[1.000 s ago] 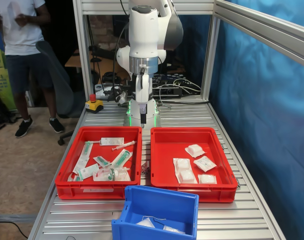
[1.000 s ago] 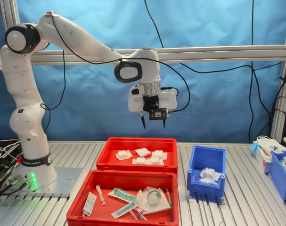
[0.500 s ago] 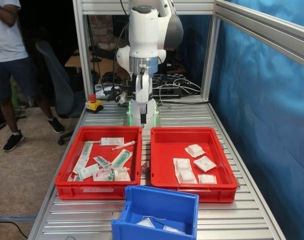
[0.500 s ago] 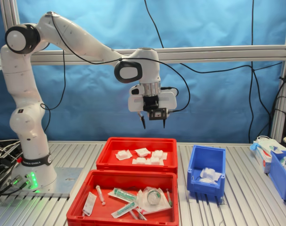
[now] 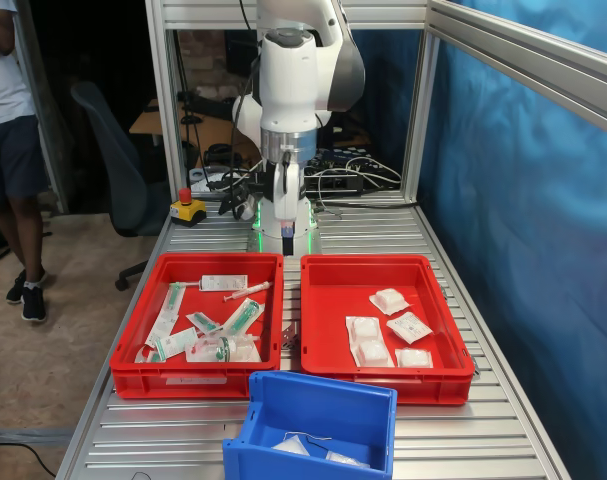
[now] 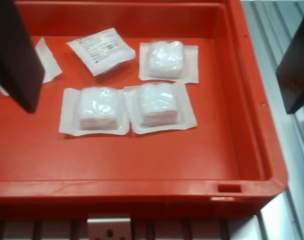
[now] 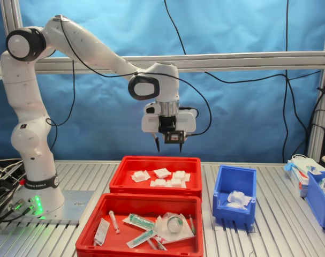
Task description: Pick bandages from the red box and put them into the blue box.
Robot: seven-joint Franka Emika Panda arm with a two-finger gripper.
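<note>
Only wrist view: bandages [image 6: 139, 95] close-up.

The gripper [image 7: 168, 146] hangs with its fingers spread wide, well above the red box [image 7: 155, 185], and open air lies all the way beneath it. Directly below, the bandages [image 6: 129, 107] sit uncovered on the box floor, two of them touching edge to edge, with bare red floor between them and the walls. Only the low rim [image 6: 141, 187] stands around them. Off to the side, past a strip of bare table [image 7: 208, 182], the blue box [image 7: 235, 195] is open-topped. The second red crate [image 7: 142, 224] sits just beside the red box, outside the drop line.
</note>
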